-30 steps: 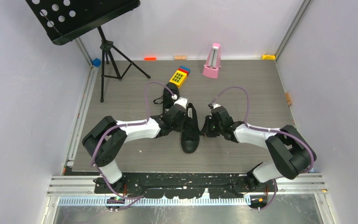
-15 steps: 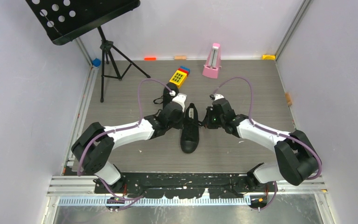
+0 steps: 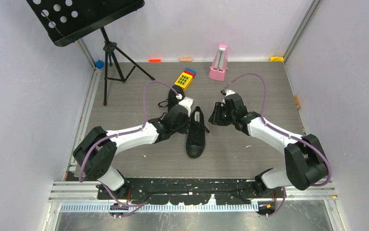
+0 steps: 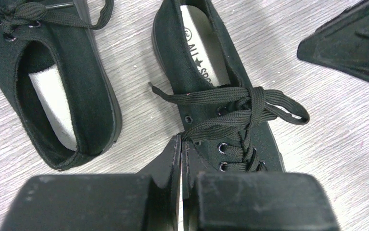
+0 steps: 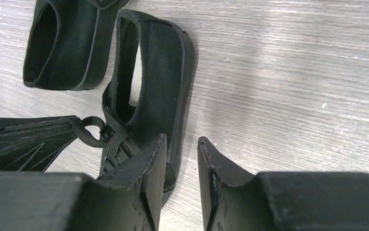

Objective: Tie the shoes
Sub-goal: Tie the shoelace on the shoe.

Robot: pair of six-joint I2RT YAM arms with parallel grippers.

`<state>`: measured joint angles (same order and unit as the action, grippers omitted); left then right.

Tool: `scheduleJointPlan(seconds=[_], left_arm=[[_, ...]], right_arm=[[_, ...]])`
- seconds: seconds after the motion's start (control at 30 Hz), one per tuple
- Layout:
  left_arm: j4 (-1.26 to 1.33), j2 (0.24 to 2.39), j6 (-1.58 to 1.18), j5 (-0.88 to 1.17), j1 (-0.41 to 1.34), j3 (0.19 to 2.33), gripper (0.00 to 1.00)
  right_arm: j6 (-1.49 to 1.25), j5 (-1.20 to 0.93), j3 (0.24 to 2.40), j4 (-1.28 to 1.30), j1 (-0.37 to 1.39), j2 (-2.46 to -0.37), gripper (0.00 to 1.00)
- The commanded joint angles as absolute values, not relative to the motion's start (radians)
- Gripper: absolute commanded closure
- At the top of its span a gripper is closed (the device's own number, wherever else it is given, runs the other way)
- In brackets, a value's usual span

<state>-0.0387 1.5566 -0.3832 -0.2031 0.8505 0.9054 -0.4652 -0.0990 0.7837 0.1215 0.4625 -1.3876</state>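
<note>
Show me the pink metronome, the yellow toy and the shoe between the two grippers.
pink metronome (image 3: 218,62): top view, its body.
yellow toy (image 3: 185,79): top view, button face.
shoe (image 3: 196,134): top view, laced upper.

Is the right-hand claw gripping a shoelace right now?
No, the right gripper has its jaws apart over bare table, nothing between them; the lace lies off to their left.

Between the shoes: a narrow strip of bare table (image 4: 134,110) separates the farther shoe (image 4: 62,82) from the nearer shoe (image 4: 206,91). The left gripper (image 4: 182,144), jaws closed, fills its near end.
Right of the nearer shoe: wide bare wood, with only the right gripper (image 5: 182,144) close by, jaws parted around nothing.
Lace loops (image 4: 269,103): they overhang the nearer shoe's right side.
Far side: a yellow keypad toy (image 3: 184,79) lies just beyond the farther shoe, and a pink metronome (image 3: 218,62) stands by the wall.
Far left: the music stand's tripod legs (image 3: 117,67) spread over the corner.
</note>
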Motion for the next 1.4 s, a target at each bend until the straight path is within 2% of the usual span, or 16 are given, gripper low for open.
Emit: scheduleJointPlan(seconds=[0.0,0.17,0.37,0.5,0.8,1.03,1.37], left_arm=[[-0.052,1.521,-0.363,-0.168,0.848,0.948,1.0],[-0.093,1.51,-0.37,-0.148,0.845,0.965,1.0],[-0.133,1.504,-0.374,-0.129,0.844,0.987,1.0],[-0.151,1.509,-0.378,-0.118,0.844,1.001,1.0],[-0.173,1.527,-0.382,-0.117,0.842,1.019,1.0],[-0.182,1.531,-0.379,-0.123,0.838,1.022,1.0],[-0.196,1.541,-0.379,-0.113,0.829,1.024,1.0]], right_arm=[[-0.443,-0.156,0.784,0.133,0.459,-1.311,0.63],[-0.422,-0.302,0.74,0.129,0.459,-1.249,0.61],[-0.439,-0.443,0.752,0.127,0.481,-1.265,0.69],[-0.446,-0.418,0.767,0.111,0.541,-1.297,0.7],[-0.366,-0.387,0.818,0.107,0.546,-1.398,0.7],[-0.293,-0.381,0.841,0.096,0.546,-1.419,0.63],[-0.26,-0.363,0.872,0.098,0.545,-1.476,0.62]])
